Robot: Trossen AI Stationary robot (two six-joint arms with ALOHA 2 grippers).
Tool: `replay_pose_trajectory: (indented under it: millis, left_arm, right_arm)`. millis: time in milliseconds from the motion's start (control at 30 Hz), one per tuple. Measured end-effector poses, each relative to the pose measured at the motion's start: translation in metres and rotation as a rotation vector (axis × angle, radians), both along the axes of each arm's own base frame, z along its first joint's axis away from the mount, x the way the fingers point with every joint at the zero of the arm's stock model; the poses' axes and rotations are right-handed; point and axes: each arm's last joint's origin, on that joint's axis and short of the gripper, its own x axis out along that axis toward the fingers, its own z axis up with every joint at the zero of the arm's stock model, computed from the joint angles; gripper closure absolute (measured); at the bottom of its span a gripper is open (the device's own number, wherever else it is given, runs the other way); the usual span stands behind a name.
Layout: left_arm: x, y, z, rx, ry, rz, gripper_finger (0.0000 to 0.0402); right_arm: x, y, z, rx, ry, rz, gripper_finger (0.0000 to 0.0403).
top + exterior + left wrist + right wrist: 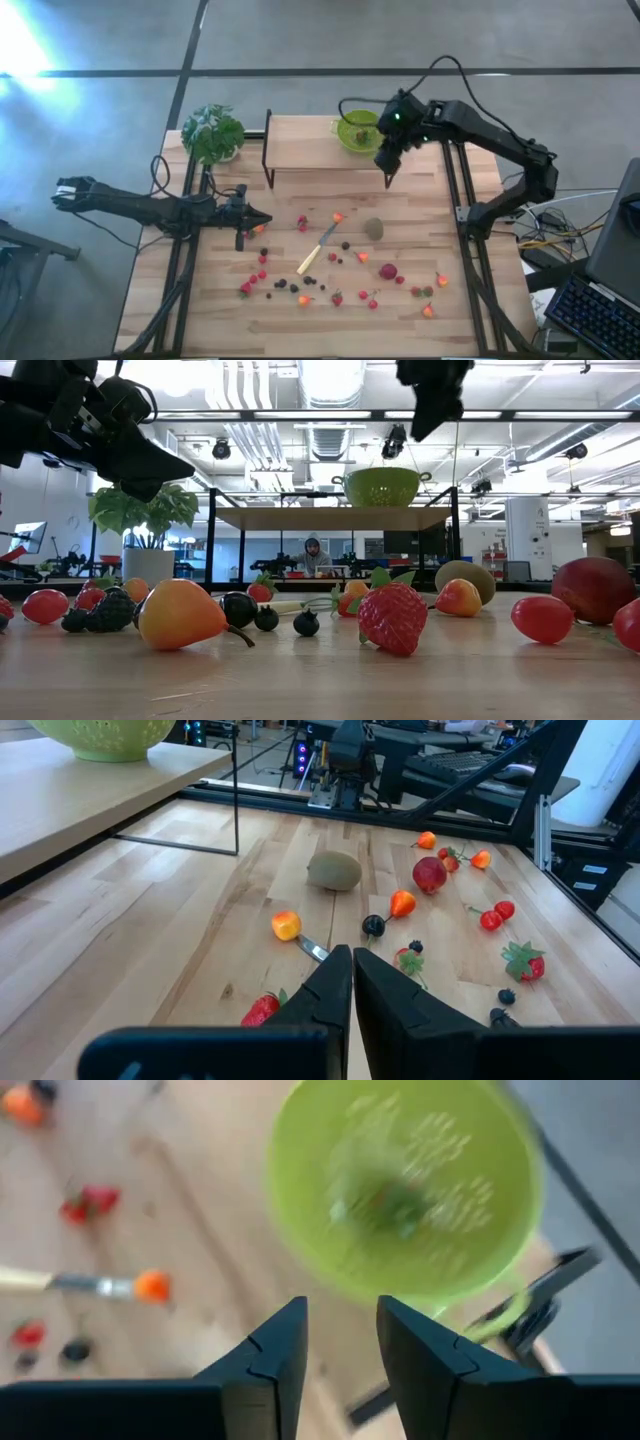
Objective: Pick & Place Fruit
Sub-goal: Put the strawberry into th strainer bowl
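Overhead layout of the wooden counter (300, 165). A raised shelf (310, 150) spans the far edge, from 11 to 1 o'clock, and carries a green colander (356, 131) at its 1 o'clock end; a potted plant (212, 133) stands at 10 o'clock.

The right end effector (389, 172) hangs above the front edge of the shelf, just beside the colander. In its wrist view its two fingers (275, 1350) stand a narrow gap apart with nothing between them, and the colander fills the upper right of the frame beyond; the contents of the bowl are blurred.

The left end effector (262, 222) hovers over the counter at 9 o'clock of centre, fingers (325, 988) pressed together and empty.

The fruit (340, 275) lies scattered across the near half of the counter, from 4 to 8 o'clock: red strawberries (392, 617), dark berries (306, 623) and orange pieces (180, 613). A brown-green kiwi (374, 229) lies right of centre. A pale-handled knife (315, 253) lies among the fruit at centre, angled toward 1 o'clock.

A person (315, 555) sits far behind the counter in the low view.
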Motion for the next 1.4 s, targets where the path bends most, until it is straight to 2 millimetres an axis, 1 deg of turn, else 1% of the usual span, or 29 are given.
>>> replay_pose_trajectory:
  millis: [200,433,567,700,900,1067,1233,1400]
  left_arm:
    - [0.0,0.0,0.0,0.0,0.0,0.0,0.0381]
    - [0.0,0.0,0.0,0.0,0.0,0.0,0.0381]
    - [0.0,0.0,0.0,0.0,-0.001,0.0,0.0381]
    - [0.0,0.0,0.0,0.0,0.0,0.0,0.0381]
    - [0.0,0.0,0.0,0.0,0.0,0.0,0.0381]
    - [0.0,0.0,0.0,0.0,0.0,0.0,0.0381]
    - [0.0,0.0,0.0,0.0,0.0,0.0,0.0381]
    - [0.0,0.0,0.0,0.0,0.0,0.0,0.0381]
  right_arm:
    - [-0.01,0.04,0.004,0.042,0.04,0.044,0.0273]
    - [-0.015,0.088,0.01,0.09,0.015,0.123,0.0268]
    - [-0.017,0.119,0.01,0.107,0.008,0.175,0.0277]
    - [-0.02,0.152,0.004,0.139,0.025,0.224,0.0287]
    - [-0.034,0.201,-0.016,0.197,0.08,0.246,0.0296]
    - [-0.051,0.234,-0.04,0.241,0.148,0.213,0.0285]
    - [-0.07,0.257,-0.066,0.267,0.207,0.121,0.0266]
    - [-0.086,0.269,-0.088,0.28,0.244,0.03,0.025]
